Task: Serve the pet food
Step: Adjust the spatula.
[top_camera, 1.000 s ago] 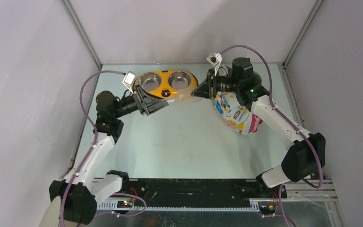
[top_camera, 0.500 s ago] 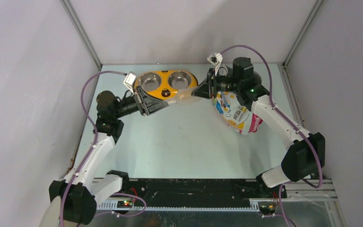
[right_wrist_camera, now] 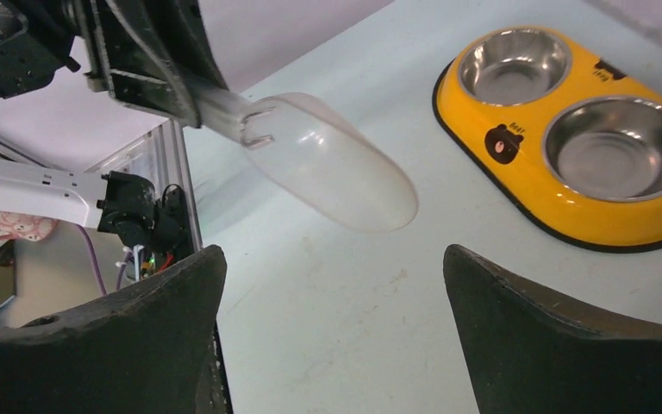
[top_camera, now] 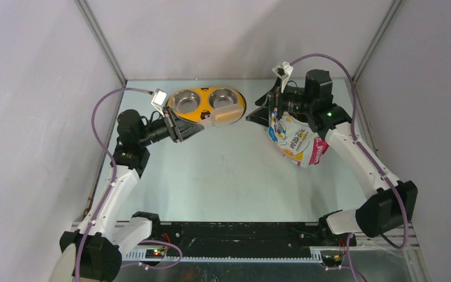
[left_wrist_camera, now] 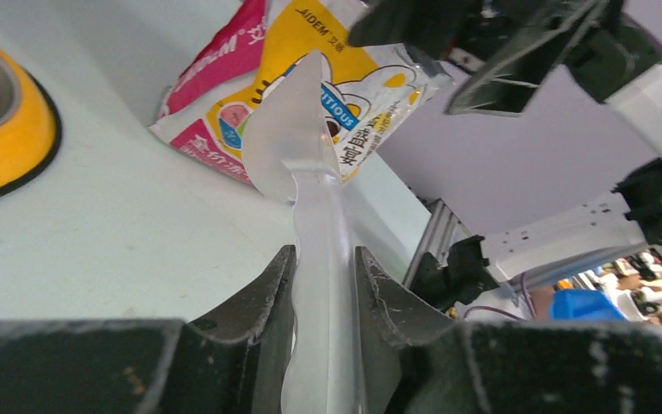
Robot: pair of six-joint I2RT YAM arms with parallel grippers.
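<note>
— Well, no kibble showing; pet food presumably inside the bag (top_camera: 293,138), on the table (top_camera: 229,176).
— Right gripper (right_wrist_camera: 332,254) by the bag's top, wide open, empty. Left gripper (left_wrist_camera: 325,259) clamped on the scoop (top_camera: 226,115) handle, near the feeder.
— Pinch the bag's top edge first; keep scoop level.

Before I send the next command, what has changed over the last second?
The right gripper let go of the scoop, opened wide and drew back to the right. The left gripper closed on the scoop's handle and now holds it alone, pulled slightly left, with the bowl by the near edge of the feeder. The pet food bag and the feeder stayed put.
</note>
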